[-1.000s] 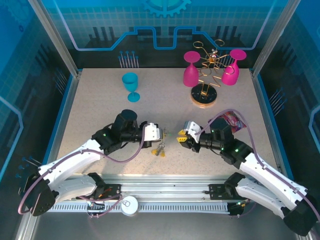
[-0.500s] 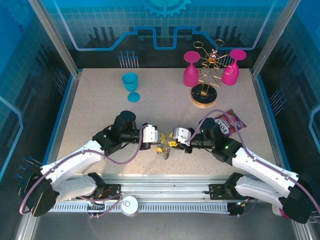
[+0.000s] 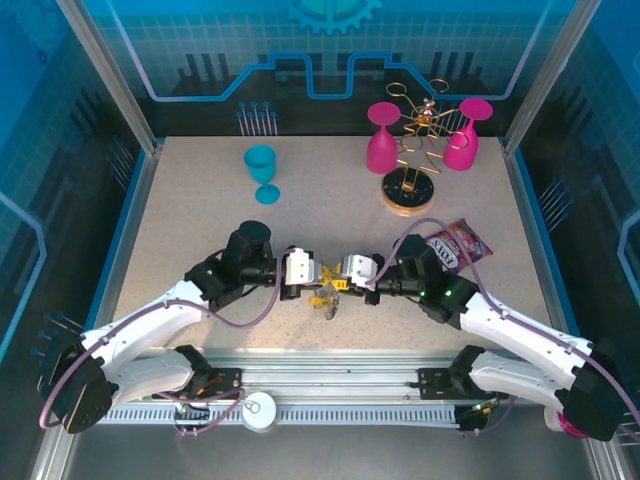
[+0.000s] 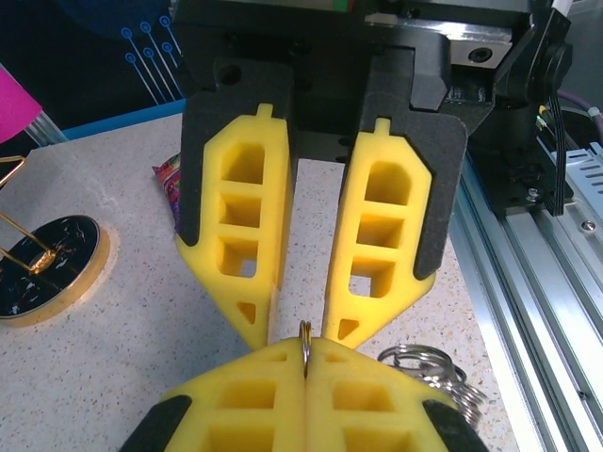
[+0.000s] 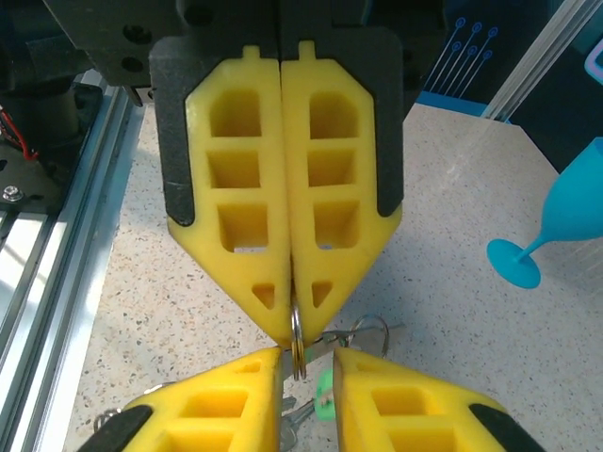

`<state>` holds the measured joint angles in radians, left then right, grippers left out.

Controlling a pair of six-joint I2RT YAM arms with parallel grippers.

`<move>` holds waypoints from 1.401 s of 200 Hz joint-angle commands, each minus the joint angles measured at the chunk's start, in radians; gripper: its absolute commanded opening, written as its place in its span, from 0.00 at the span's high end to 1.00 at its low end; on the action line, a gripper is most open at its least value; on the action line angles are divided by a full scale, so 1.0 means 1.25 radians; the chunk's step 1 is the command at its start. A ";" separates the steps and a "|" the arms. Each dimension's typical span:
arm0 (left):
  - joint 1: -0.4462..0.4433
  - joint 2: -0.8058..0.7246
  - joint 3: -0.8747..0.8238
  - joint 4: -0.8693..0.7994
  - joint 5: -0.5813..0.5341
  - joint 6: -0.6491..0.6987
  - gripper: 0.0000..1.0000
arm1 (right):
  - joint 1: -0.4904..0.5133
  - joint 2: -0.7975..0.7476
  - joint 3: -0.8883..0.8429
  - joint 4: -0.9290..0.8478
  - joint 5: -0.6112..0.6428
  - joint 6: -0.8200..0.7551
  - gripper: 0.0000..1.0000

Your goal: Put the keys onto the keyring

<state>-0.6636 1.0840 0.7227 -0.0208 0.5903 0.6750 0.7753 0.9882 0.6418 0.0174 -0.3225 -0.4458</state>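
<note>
Right gripper (image 5: 306,367) has slid in (jaws half-open) to left gripper (image 4: 304,363), clamped on the upright keyring (image 5: 296,347).

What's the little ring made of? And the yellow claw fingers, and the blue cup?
The little ring looks like thin shiny metal, goldish, since it glints. The yellow claw fingers look like matte plastic, perhaps printed: dull, with hollow windows. The blue cup seems smooth plastic with a soft sheen, though coloured glass is possible.
</note>
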 commanded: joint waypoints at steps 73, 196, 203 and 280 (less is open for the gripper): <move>0.006 0.043 0.182 -0.224 -0.320 -0.327 1.00 | 0.067 -0.125 -0.022 -0.049 0.146 0.295 0.59; 0.007 0.284 0.637 -0.817 -0.458 -0.836 1.00 | 0.147 0.382 -0.087 0.701 0.357 0.484 0.58; 0.007 0.300 0.664 -0.856 -0.447 -0.860 1.00 | 0.129 0.392 -0.090 0.730 0.352 0.489 0.58; 0.073 0.317 0.623 -0.880 -0.115 -1.323 1.00 | 0.056 0.325 -0.133 0.728 0.279 0.391 0.58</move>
<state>-0.5938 1.4914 1.5742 -1.1141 0.2188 -0.6868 0.8558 1.4563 0.5163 0.8730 0.0559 0.1196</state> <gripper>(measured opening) 0.052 0.425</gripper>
